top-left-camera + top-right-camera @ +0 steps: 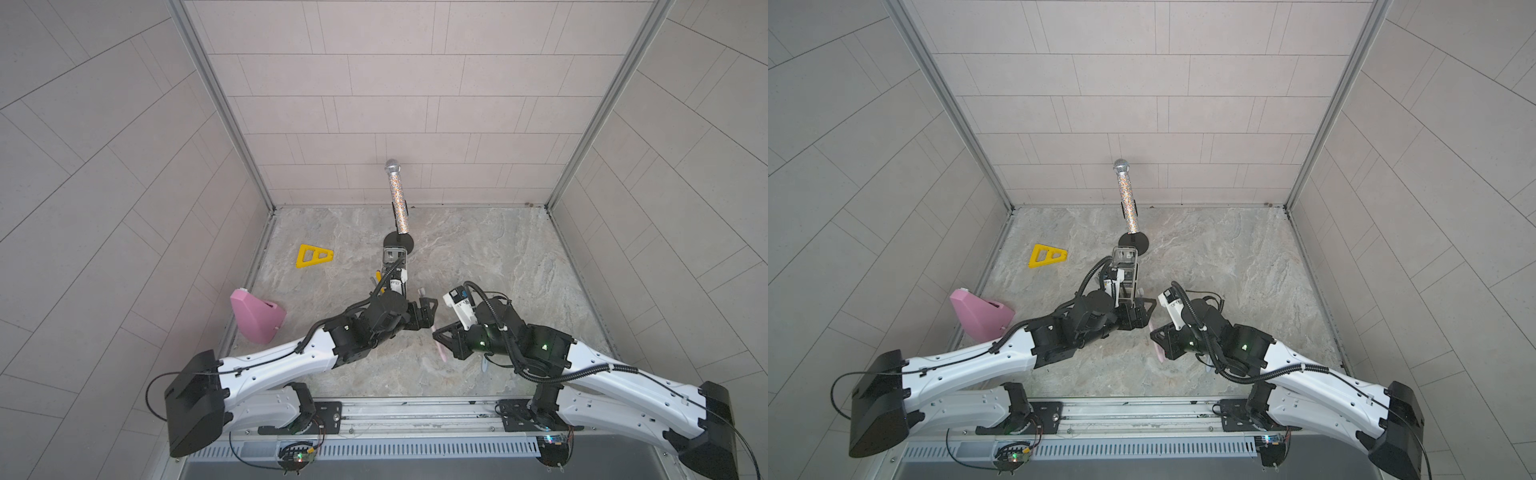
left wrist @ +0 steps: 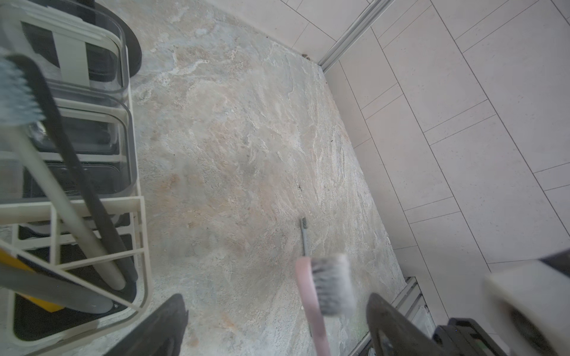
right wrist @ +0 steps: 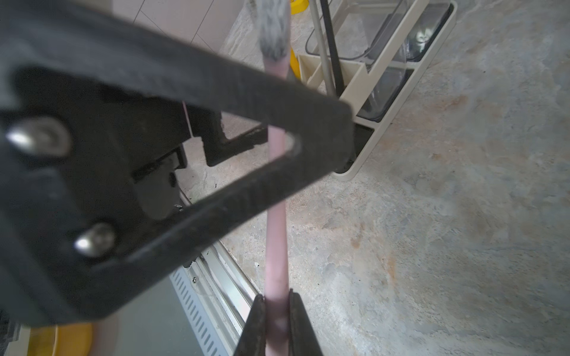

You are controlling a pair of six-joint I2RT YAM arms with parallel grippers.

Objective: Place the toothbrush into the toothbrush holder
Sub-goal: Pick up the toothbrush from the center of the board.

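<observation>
Now my right gripper (image 3: 277, 326) pinches the pink toothbrush (image 3: 276, 234); my left gripper (image 2: 277, 305) is spread wide around it, near the toothbrush holder (image 2: 135, 215).

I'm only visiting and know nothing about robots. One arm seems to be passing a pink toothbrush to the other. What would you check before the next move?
1. Right gripper clamped on the pink toothbrush: ok.
2. Left gripper open to receive it: ok.
3. Toothbrush handle between the left gripper's jaws: ok, seen in the left wrist view.
4. Toothbrush holder upright and close beside the left gripper: ok.
5. Free slot in the holder: cannot tell; other toothbrushes already lean in its open section.
</observation>
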